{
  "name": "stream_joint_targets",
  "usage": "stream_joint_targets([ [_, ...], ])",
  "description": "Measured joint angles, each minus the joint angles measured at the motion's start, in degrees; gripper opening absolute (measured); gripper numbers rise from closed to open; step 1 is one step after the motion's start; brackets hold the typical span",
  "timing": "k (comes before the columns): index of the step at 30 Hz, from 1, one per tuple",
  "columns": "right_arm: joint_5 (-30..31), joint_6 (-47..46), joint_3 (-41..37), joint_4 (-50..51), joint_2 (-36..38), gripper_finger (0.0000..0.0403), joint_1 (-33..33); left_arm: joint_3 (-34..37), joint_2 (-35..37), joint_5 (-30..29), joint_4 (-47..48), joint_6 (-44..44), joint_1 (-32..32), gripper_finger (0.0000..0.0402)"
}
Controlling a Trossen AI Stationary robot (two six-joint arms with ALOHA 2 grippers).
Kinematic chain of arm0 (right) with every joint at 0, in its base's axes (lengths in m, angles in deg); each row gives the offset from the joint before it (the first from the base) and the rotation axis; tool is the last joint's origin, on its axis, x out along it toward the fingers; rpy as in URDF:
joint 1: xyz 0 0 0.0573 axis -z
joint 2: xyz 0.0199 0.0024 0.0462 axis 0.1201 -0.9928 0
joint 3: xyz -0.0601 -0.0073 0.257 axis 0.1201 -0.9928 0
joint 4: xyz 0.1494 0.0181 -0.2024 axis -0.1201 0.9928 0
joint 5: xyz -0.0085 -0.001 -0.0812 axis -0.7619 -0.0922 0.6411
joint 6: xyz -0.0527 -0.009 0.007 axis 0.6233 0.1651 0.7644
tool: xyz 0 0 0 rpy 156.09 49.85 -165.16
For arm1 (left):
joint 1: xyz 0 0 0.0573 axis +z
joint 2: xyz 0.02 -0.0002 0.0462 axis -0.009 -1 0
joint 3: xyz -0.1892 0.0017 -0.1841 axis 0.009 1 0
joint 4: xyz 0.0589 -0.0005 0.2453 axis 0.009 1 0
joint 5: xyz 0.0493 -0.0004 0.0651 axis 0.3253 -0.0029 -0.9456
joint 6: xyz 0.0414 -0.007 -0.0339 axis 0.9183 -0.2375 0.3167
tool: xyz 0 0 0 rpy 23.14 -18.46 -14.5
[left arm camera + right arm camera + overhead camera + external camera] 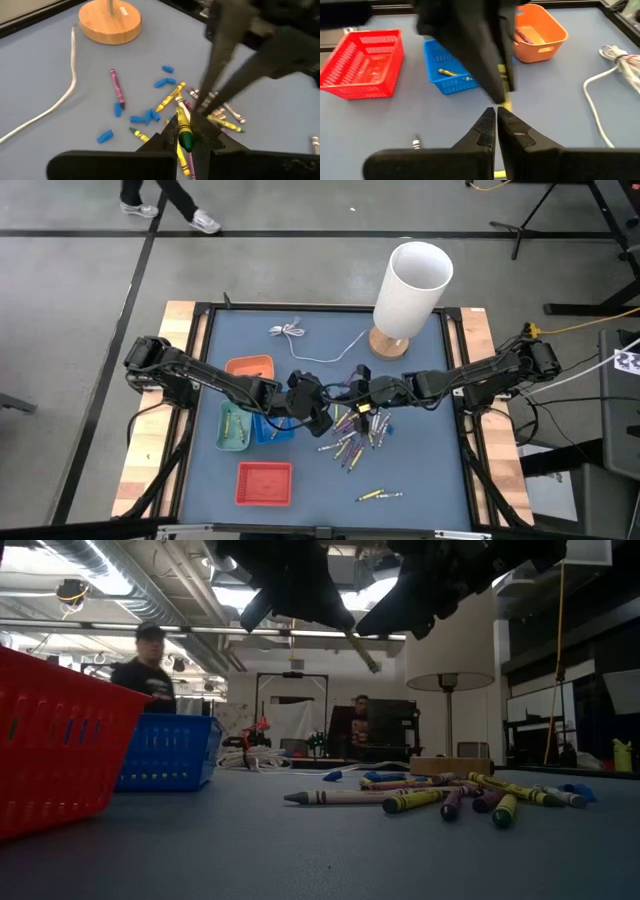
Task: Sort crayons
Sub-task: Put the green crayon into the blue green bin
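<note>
A yellow crayon [362, 652] hangs slanted in the air over the middle of the table, between my two grippers. My left gripper [186, 141] comes in from the table's left and is shut on it. My right gripper [496, 116] comes from the right and is also shut on it. Below them a loose heap of crayons [355, 435], yellow, purple and whitish, lies flat on the blue mat. Two more crayons [380, 496] lie near the front edge. One crayon lies in the blue tray [451, 67]. My left gripper pinches the yellow crayon between its two fingers at the end with the green tip [185, 131]. The fingers slant downward from the table's left. The crayon is lifted clear of the table. My right gripper holds the same crayon between its shut fingertips, and a short yellow stretch [506, 103] shows just beyond them. It slants down from the table's right, and the left gripper's dark body hides the rest of the crayon.
To the left stand an orange tray [250, 366], a green tray [234, 427] and the blue tray [272, 427]. A red tray [265, 483] stands near the front. A lamp with a wooden base [390, 342] and a white cable [300, 340] are at the back. Blue bits [145, 118] lie scattered about.
</note>
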Motion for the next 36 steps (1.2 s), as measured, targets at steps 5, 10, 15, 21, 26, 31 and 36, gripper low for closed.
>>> stream_joint_targets([
  [5, 0.0, 0.0, 0.0, 0.1, 0.0, 0.0022, 0.0, 0.0, 0.0, 0.0, -0.3, 0.1, 0.1, 0.0009],
  [10, 0.0, -0.2, 0.0, 0.2, 0.0, 0.0068, 0.0, 0.0, 0.0, 0.2, 0.3, 1.4, 0.0, 0.0008],
  [15, 0.0, -0.3, 0.0, 1.7, 0.0, 0.0115, 0.0, 0.0, 1.3, 4.0, 2.9, 1.4, 0.1, 0.0008],
  [21, 0.0, -0.3, 0.0, 7.6, 0.0, 0.0127, 0.0, 0.0, 6.7, 10.2, 13.7, -0.5, 0.1, 0.0008],
  [26, 0.0, -0.3, 0.0, 11.6, 0.0, 0.0124, 0.0, 0.0, 12.2, 20.8, 29.1, -7.1, -0.2, 0.0013],
  [31, -0.1, -0.3, 0.0, 12.9, 0.0, 0.0123, 0.0, 0.0, 14.9, 29.0, 47.8, -17.7, -2.1, 0.0014],
  [36, -0.1, -0.3, 0.0, 12.8, 0.0, 0.0123, 0.0, 0.0, 15.0, 32.0, 62.7, -26.9, -5.4, 0.0014],
])
